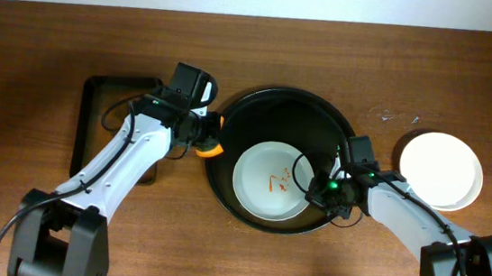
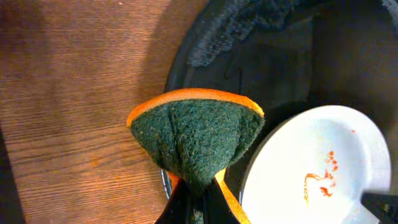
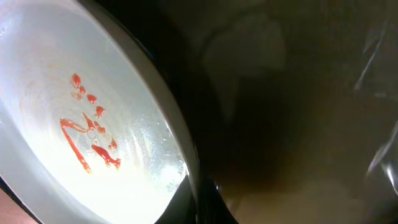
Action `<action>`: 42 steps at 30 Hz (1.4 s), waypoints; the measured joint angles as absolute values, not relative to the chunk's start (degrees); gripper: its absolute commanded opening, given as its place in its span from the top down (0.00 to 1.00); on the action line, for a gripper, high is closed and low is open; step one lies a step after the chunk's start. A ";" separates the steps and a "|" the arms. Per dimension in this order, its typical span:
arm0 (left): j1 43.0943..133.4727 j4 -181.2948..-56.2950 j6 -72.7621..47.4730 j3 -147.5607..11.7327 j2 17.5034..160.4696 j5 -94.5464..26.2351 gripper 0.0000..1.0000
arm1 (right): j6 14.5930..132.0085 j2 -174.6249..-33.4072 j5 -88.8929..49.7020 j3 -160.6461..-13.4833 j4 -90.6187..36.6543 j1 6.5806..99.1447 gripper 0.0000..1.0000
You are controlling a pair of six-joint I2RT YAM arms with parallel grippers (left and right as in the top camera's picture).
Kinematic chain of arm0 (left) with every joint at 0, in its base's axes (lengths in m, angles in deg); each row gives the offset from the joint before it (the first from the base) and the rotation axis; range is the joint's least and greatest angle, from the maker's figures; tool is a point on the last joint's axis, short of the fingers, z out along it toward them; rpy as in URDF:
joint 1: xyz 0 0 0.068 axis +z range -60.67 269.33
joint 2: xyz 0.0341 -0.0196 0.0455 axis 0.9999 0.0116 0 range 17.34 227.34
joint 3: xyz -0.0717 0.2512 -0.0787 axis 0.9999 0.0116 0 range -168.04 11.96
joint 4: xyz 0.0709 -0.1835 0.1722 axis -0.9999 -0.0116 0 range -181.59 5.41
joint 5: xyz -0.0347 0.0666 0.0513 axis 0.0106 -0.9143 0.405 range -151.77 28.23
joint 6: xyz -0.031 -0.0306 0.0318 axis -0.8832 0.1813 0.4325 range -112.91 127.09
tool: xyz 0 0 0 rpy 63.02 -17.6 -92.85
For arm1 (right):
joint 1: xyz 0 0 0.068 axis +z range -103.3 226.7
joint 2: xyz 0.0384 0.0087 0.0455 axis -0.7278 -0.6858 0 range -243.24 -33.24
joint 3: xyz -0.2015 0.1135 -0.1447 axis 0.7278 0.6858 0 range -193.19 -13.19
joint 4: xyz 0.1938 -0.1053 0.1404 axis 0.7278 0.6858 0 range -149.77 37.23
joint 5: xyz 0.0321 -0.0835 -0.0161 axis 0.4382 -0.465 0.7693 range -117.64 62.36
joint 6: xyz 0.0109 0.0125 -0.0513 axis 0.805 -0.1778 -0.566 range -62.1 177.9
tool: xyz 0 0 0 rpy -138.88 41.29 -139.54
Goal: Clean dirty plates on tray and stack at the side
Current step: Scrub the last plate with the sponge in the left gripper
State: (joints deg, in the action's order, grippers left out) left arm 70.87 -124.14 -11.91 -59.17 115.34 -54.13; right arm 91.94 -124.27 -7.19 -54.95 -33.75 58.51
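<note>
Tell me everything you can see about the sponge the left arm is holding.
The sponge has an orange body and a dark green, coarse scouring face. The left gripper pinches one end, so it folds into a fan shape with the green side toward the wrist camera. It sits at the left rim of the black tray, beside the dirty plate. Whether it touches the rim cannot be told.

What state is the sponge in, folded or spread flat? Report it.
Folded. In the left wrist view the sponge is creased down its middle, green face outward, orange edge arching above, pinched together at the bottom.
</note>
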 measured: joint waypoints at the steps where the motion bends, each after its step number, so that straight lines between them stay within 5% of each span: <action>1: 70.90 -123.42 -11.93 -59.17 115.34 -52.21 1.00 | 89.82 -124.27 -7.30 -54.95 -33.90 58.51 0.96; 11: 62.02 -113.82 -11.91 -59.11 124.32 -25.28 1.00 | 85.39 -124.27 -7.69 -54.95 -33.88 58.51 0.96; 21: 53.98 -109.32 -12.39 -59.11 131.27 -19.12 1.00 | 84.95 -124.27 -7.87 -54.95 -33.68 58.51 0.96; 27: 53.02 -109.10 -12.39 -59.11 134.90 -20.08 1.00 | 84.93 -124.27 -7.87 -54.97 -33.46 58.51 0.96; 42: 57.91 -116.69 -10.78 -60.92 131.60 -45.98 1.00 | 85.13 -124.27 -7.85 -54.97 -33.27 58.51 0.96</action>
State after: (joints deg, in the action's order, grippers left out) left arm 57.91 -116.69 -10.78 -60.92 131.60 -45.98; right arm 85.13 -124.27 -7.85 -54.97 -33.27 58.51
